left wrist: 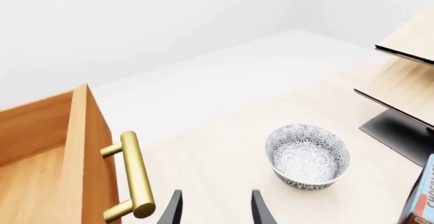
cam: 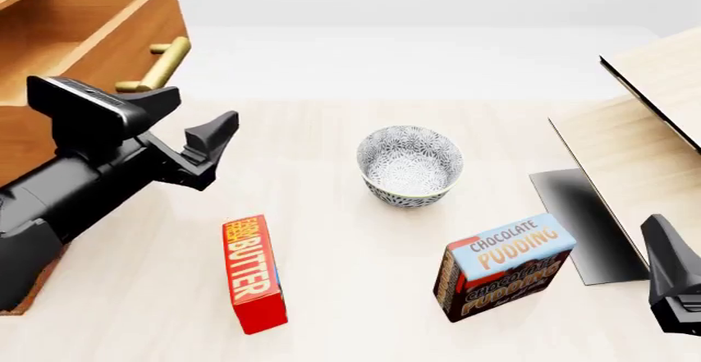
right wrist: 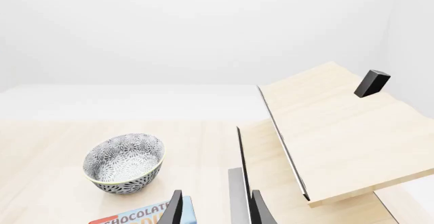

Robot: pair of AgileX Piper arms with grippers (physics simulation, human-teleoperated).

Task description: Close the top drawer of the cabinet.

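Parted and empty, the left gripper (cam: 203,144) is held just beside the brass handle (cam: 156,65) of the top drawer (cam: 98,25), which is seen pulled out of the cabinet (cam: 25,144) (pale inside exposed). Such a stance is judged suited to pushing the front panel shut. Away from the drawer, the patterned bowl (cam: 410,165) is left untouched. Beyond it, the right gripper (right wrist: 215,209) is kept idle, fingers apart.

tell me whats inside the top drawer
The top drawer stands pulled out; the visible part shows only bare pale wood. The left arm and frame edge hide the rest.
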